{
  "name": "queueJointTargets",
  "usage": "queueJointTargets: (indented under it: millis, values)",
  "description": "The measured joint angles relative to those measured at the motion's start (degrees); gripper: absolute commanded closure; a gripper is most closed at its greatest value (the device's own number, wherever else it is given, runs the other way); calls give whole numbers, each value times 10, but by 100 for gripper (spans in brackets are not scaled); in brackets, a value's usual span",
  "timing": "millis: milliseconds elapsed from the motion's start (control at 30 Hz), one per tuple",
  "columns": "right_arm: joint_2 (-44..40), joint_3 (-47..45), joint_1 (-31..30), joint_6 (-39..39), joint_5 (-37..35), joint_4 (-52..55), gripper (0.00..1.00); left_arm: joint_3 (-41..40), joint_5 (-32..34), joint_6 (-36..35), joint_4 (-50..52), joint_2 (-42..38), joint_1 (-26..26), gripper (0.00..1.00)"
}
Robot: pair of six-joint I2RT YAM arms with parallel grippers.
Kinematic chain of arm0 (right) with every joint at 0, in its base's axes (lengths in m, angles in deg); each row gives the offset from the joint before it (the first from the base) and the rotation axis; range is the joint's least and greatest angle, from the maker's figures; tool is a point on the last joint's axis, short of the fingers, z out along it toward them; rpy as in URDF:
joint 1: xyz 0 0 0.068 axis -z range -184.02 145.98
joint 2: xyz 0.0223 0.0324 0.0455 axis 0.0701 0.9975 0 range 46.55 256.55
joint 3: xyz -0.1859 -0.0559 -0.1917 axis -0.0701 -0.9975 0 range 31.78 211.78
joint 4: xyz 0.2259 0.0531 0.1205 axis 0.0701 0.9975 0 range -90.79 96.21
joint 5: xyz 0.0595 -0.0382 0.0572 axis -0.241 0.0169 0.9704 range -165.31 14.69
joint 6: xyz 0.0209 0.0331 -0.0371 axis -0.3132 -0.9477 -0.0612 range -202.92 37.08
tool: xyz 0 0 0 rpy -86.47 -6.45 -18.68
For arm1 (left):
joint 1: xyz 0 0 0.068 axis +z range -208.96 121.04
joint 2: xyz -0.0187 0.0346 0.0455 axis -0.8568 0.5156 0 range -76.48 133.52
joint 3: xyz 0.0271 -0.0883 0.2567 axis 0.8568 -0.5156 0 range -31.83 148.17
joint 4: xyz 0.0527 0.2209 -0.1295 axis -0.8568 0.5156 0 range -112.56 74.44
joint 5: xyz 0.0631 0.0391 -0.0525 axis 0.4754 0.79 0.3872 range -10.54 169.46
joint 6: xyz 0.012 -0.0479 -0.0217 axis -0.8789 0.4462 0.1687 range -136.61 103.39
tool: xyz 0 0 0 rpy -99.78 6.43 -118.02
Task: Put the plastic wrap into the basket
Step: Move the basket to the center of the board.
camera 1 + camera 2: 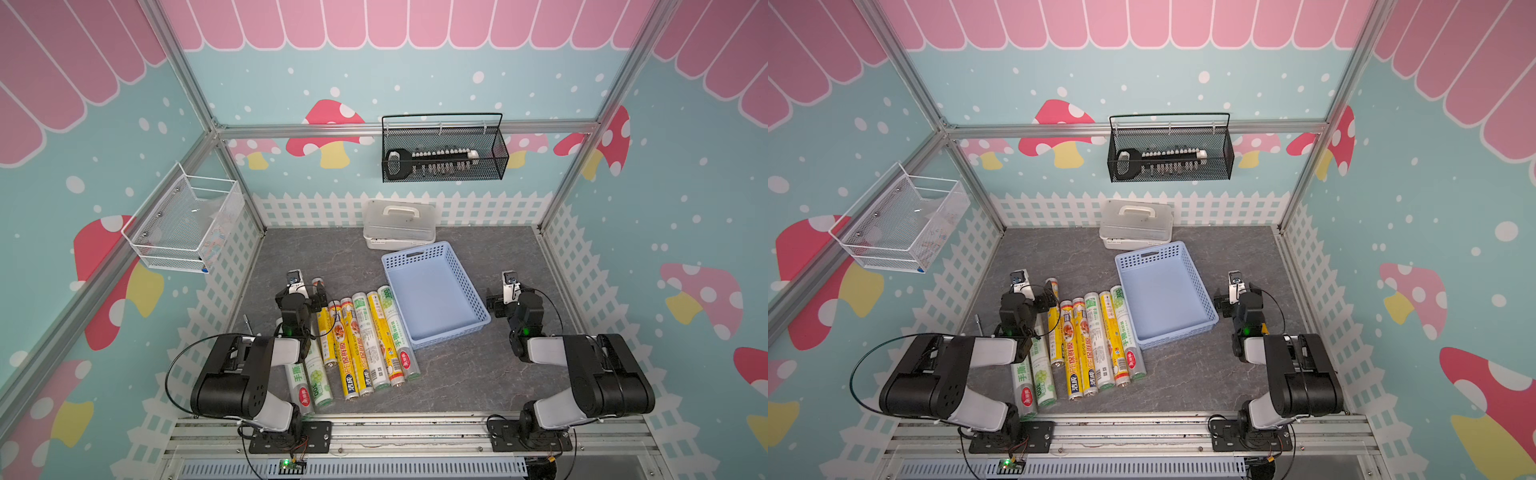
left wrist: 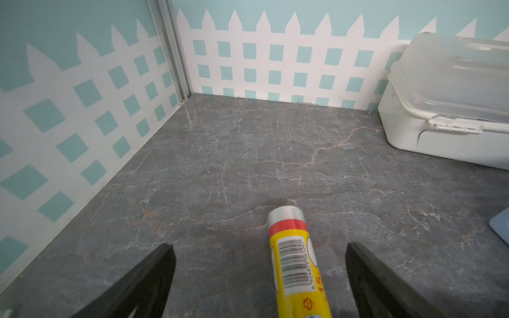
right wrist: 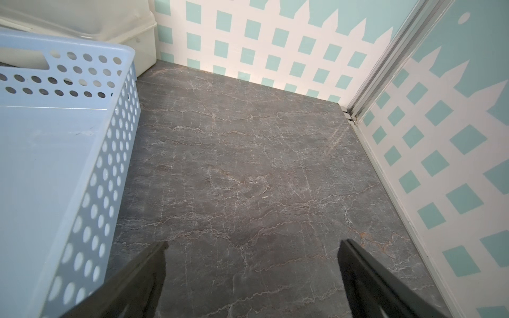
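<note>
Nearby, glossy cylindrical rolls (image 1: 365, 345), perforated basket (image 1: 415, 257) (plastic)

The left arm (image 1: 249, 370) rises from its base at the near edge of the bench (image 1: 457, 374). It folds at the elbow and reaches forward over the near-left part, with its wrist (image 1: 293, 320) bent downward. The left gripper (image 2: 259, 247) points toward the far edge, low over the surface, jaws spread wide. The right arm (image 1: 590, 374) mirrors this on the near-right side, elbow folded and forearm reaching forward. The right gripper (image 3: 254, 243) also faces the far edge, low, jaws wide apart.
</note>
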Motion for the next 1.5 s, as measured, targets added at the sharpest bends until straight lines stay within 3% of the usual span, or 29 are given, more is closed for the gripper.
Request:
queueJointTargets:
  millis: [100, 233, 467, 633, 800, 967, 1033, 1133, 1333, 1500]
  values:
    - [-51, -6, 0, -4, -5, 50, 0, 4, 34, 16, 63, -80, 0, 1]
    - [-154, 52, 0, -14, -9, 196, 1, 42, 66, 40, 129, -170, 0, 1]
    - [-239, 108, 0, -21, 9, 350, 0, 68, 103, 89, 210, -229, 3, 1]
    - [-257, 191, 0, -68, 120, 502, 0, 117, 98, 147, 329, -275, 3, 1]
    - [-210, 291, -25, -142, 285, 572, 3, 168, 13, 264, 388, -302, 14, 1]
    - [-86, 378, -121, -160, 310, 676, 3, 163, -174, 361, 407, -268, 30, 1]
    - [-55, 381, -151, -164, 294, 709, 1, 167, -225, 368, 444, -241, 9, 1]
    - [-28, 381, -172, -167, 261, 754, 1, 178, -248, 358, 516, -219, -59, 1]
    - [-42, 330, -176, -180, 181, 787, 1, 190, -225, 350, 615, -216, -188, 11]
    - [-117, 250, -177, -211, 130, 809, 0, 212, -201, 355, 656, -164, -282, 18]
